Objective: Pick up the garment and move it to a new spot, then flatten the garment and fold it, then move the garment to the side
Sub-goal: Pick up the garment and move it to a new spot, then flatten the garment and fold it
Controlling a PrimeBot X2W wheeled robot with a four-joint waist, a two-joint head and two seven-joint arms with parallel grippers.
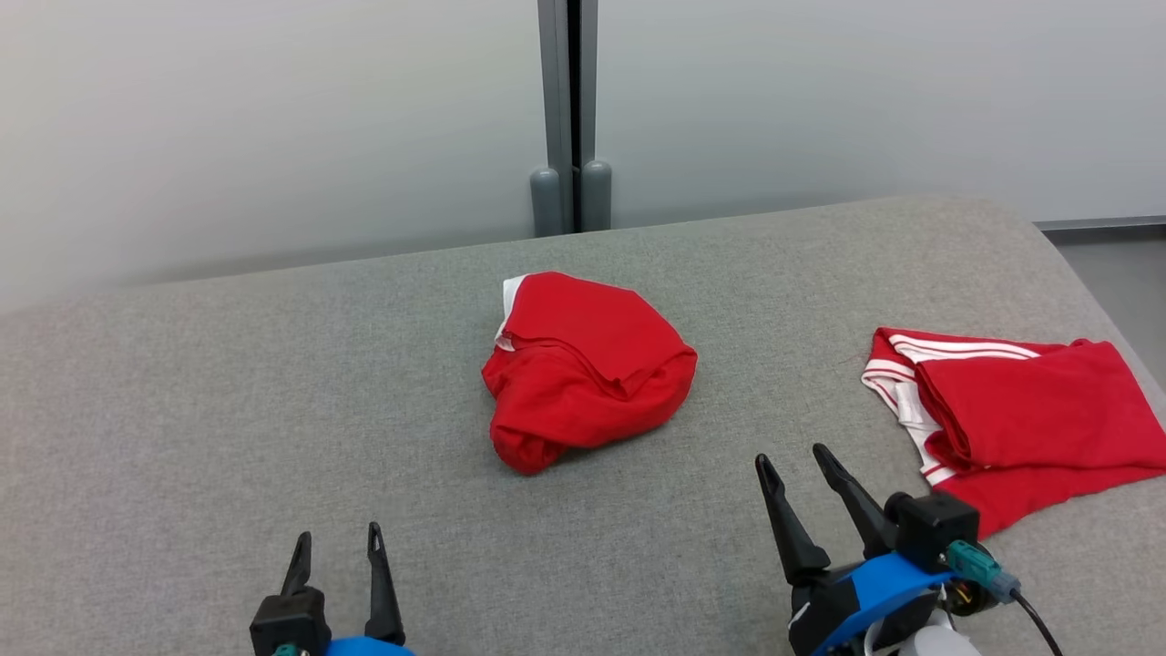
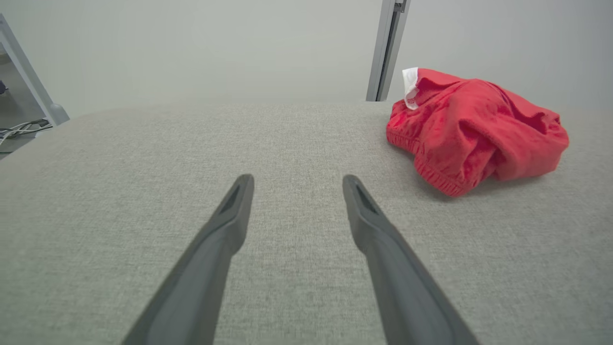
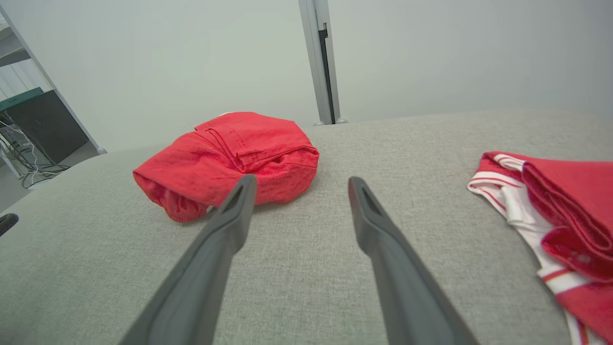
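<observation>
Mid-worktop, a little towards the far edge: crumpled red garment [image 1: 588, 369], bunched into a rounded heap. A scrap of white at its far left corner, a gathered hem along its near left side. Resting on the grey woven worktop [image 1: 228, 410], touched by neither pincer.

Near left: left pincer [image 1: 338, 535], spread wide, nothing between its tips, pointing towards the far side. Well apart from the heap, with the heap ahead and to the right. In the left wrist view, bare grey cloth between the two dark fingers [image 2: 230, 225] and the heap off at the upper right.

Near right: right pincer [image 1: 791, 456], likewise gaping at full spread and empty, leaning a little to the left. Nearer to the heap than the left one, yet clear of it in the head view. In the right wrist view, one finger crossing the heap's near edge by line of sight only.

Right side of the worktop: folded red garment [image 1: 1029, 410], white stripes along its left edge, lying flat just beside the right arm's wrist housing.

Beyond the far edge: pale wall panels [image 1: 273, 137], with a grey upright post [image 1: 569, 109] between them.
</observation>
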